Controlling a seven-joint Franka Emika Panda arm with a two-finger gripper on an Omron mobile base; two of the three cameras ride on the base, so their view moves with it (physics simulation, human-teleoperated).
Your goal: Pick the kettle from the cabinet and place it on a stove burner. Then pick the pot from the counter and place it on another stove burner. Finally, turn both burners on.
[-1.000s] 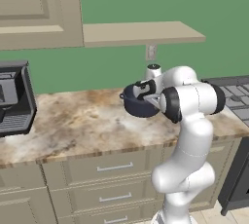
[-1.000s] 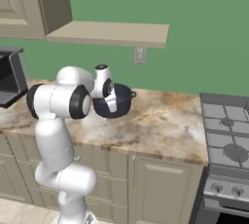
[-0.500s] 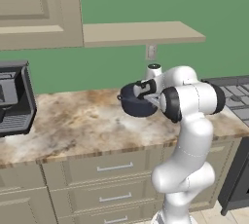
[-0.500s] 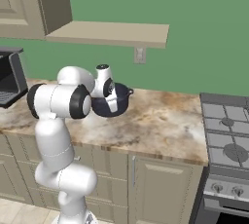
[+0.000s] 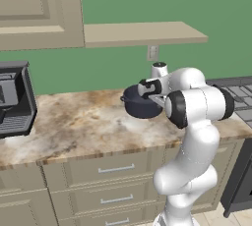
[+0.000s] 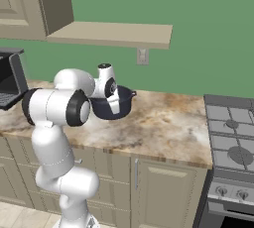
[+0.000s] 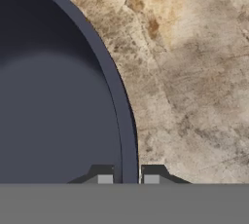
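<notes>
The dark navy pot (image 5: 139, 104) stands on the marbled counter (image 5: 83, 122), left of the grey stove (image 6: 233, 133). My gripper (image 7: 127, 177) comes down over the pot's near rim (image 7: 127, 135) and is shut on it, one finger inside the wall and one outside. From the right base view the hand (image 6: 110, 89) sits above the pot (image 6: 119, 107). Whether the pot rests on the counter or hangs just above it, I cannot tell. Two stove burners (image 6: 232, 123) show under their grates. The beige cabinet (image 5: 34, 9) and its shelf board (image 5: 142, 33) hang above. The kettle is out of view.
A black appliance (image 5: 12, 99) stands at the counter's left end. A wall socket (image 5: 152, 52) sits behind the pot. Beige drawer units (image 5: 113, 171) run below the counter. Bare counter (image 6: 168, 128) lies between pot and stove.
The fingers have closed onto the pot's rim. The arm has shifted slightly and the pot stays nearly where it was.
</notes>
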